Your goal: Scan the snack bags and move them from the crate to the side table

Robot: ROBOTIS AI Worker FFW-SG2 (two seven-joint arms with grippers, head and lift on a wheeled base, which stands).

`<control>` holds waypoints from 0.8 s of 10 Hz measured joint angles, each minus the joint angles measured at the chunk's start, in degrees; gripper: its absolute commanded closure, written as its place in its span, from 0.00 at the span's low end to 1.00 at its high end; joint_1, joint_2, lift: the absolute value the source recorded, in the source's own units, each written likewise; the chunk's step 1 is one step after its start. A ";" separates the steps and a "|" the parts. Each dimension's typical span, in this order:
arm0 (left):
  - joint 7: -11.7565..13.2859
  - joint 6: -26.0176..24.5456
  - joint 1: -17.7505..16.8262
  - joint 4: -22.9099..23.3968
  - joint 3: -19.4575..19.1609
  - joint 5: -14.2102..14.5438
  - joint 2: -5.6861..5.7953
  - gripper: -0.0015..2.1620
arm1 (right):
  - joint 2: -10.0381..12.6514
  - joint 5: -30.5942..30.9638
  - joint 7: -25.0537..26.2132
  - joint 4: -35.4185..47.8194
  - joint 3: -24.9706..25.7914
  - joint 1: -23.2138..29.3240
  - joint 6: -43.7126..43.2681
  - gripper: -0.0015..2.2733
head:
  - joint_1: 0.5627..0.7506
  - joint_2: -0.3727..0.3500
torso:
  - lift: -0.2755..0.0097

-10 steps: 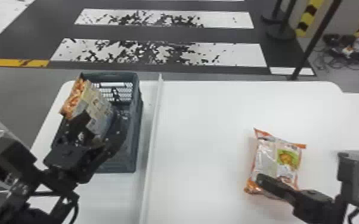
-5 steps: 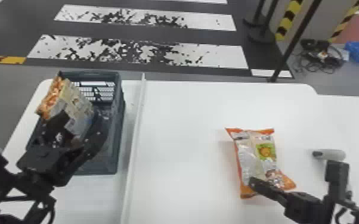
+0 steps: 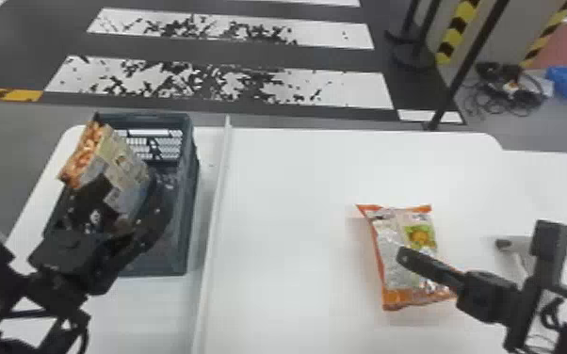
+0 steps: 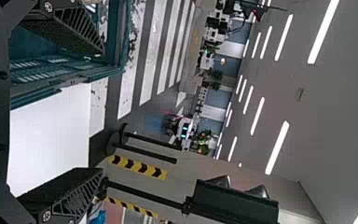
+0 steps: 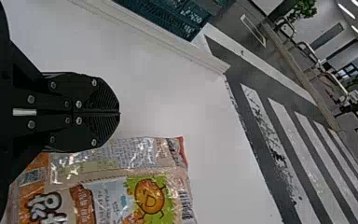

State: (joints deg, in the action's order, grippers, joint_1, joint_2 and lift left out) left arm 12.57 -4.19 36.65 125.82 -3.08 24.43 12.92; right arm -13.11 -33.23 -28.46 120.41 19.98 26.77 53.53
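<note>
And here's the left gripper [image 3: 132, 183], down at the crate [image 3: 193, 188], fingers spread wide, nothing in their hold! Right by them, one snack bag [image 3: 125, 167] stands tilted in the crate, its orange end poking over the rim. Across the white strip [image 3: 214, 212], on the table [image 3: 287, 226], lies the second bag [image 3: 407, 277], printed side up, and over it hangs the right gripper [image 3: 402, 255]. Its fingers are pressed together, gripping nothing; the right wrist view has them meeting flush beside the bag. Past that, a grey tool [image 3: 515, 242] lies on the table, partly hidden by the arm.
</note>
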 measured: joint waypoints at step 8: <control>0.00 0.00 1.12 0.71 -0.01 -0.70 -0.46 0.05 | -4.53 5.39 3.27 -14.76 -3.88 -7.44 -12.07 0.91 | 0.70 0.31 | 0.66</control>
State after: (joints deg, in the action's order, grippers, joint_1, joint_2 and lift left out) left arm 12.57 -4.19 37.76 126.53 -3.08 23.73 12.46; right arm -17.64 -27.84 -25.18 105.65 16.11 19.33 41.47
